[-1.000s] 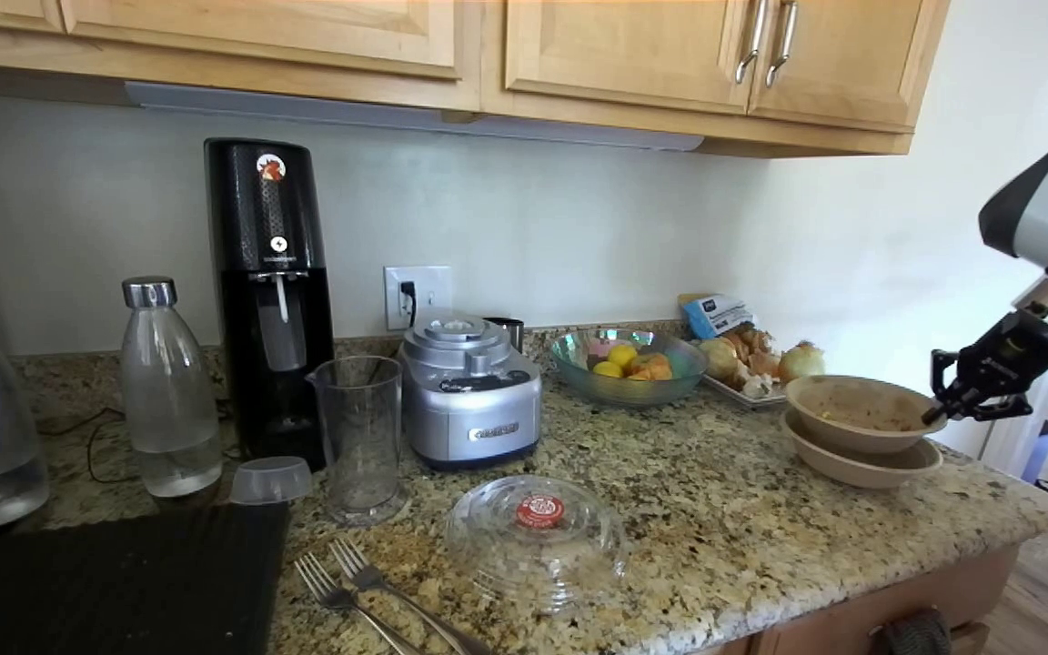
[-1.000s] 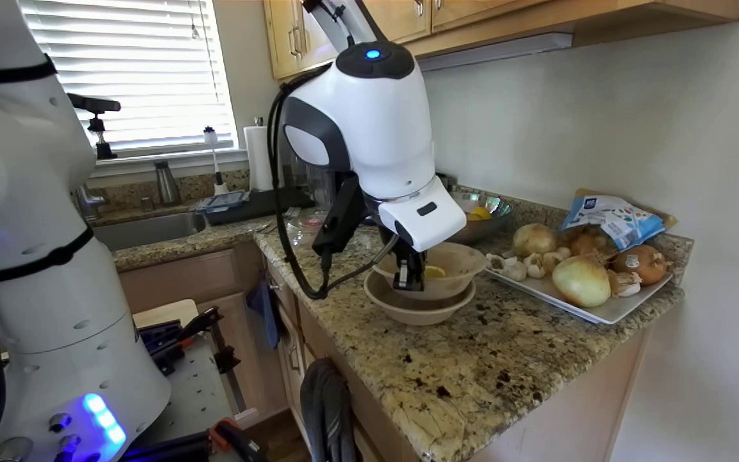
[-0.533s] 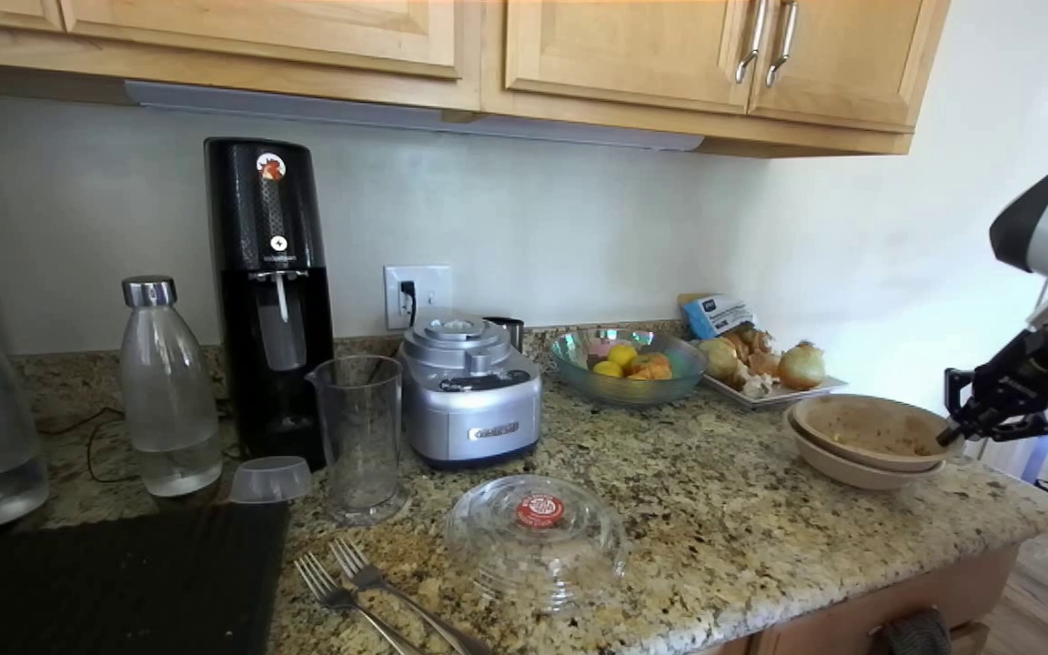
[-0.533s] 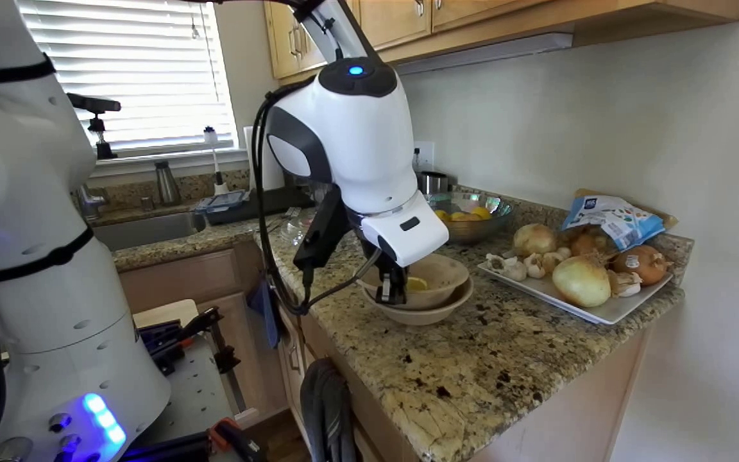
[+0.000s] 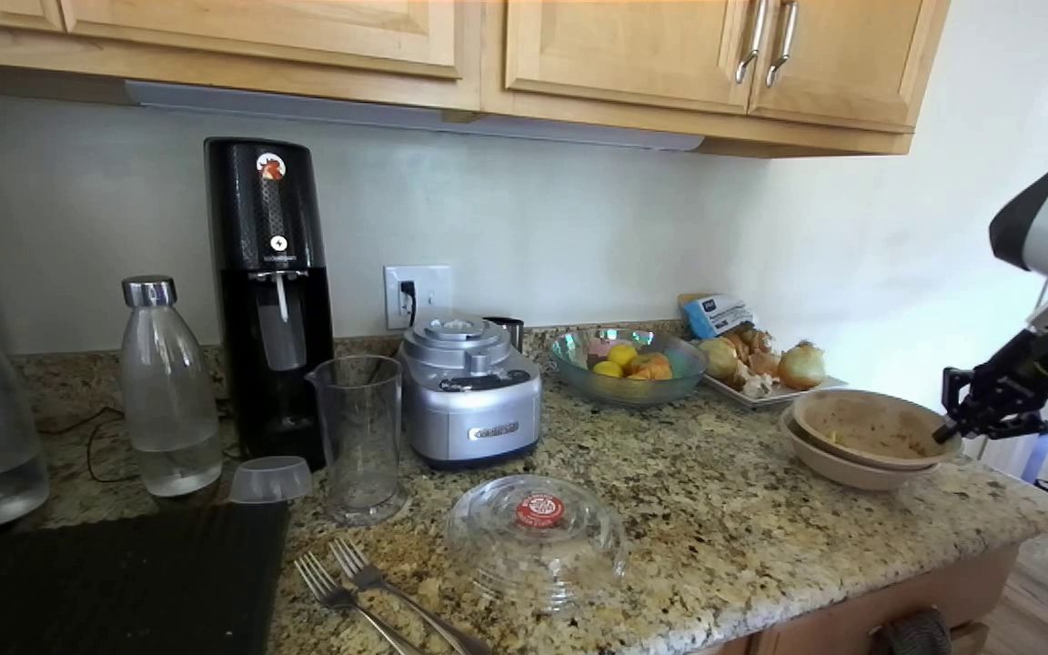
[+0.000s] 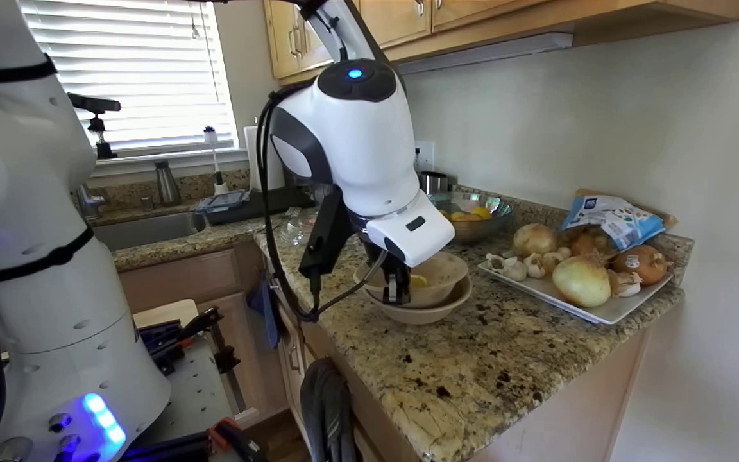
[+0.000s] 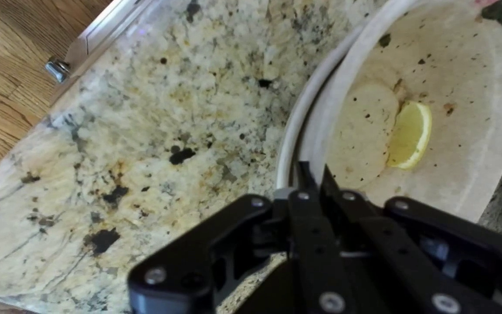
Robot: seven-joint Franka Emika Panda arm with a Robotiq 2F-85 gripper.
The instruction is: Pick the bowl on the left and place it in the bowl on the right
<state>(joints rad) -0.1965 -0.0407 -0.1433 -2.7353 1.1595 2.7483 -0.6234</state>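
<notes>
Upper bowl (image 5: pixel 874 429) is pinched at one side by the gripper (image 7: pixel 315 171), tilted, partly inside the lower bowl (image 6: pixel 424 316); if released unlevelled, its lemon wedge (image 7: pixel 410 136) may be spilled by rocking.

In the wrist view the fingers (image 7: pixel 314 235) are almost black and show little detail, while the countertop (image 7: pixel 168 109) to their left is bright and slightly soft. Beside their tips, a thin dark shadow lies between the upper bowl (image 7: pixel 464 144) and the lower bowl (image 7: pixel 289 144). In an exterior view the window blinds (image 6: pixel 129 77), up and far left of the fingers, are overexposed almost to white. In an exterior view the wall (image 5: pixel 883 255) is brightest above the fingers and greyer farther left.
</notes>
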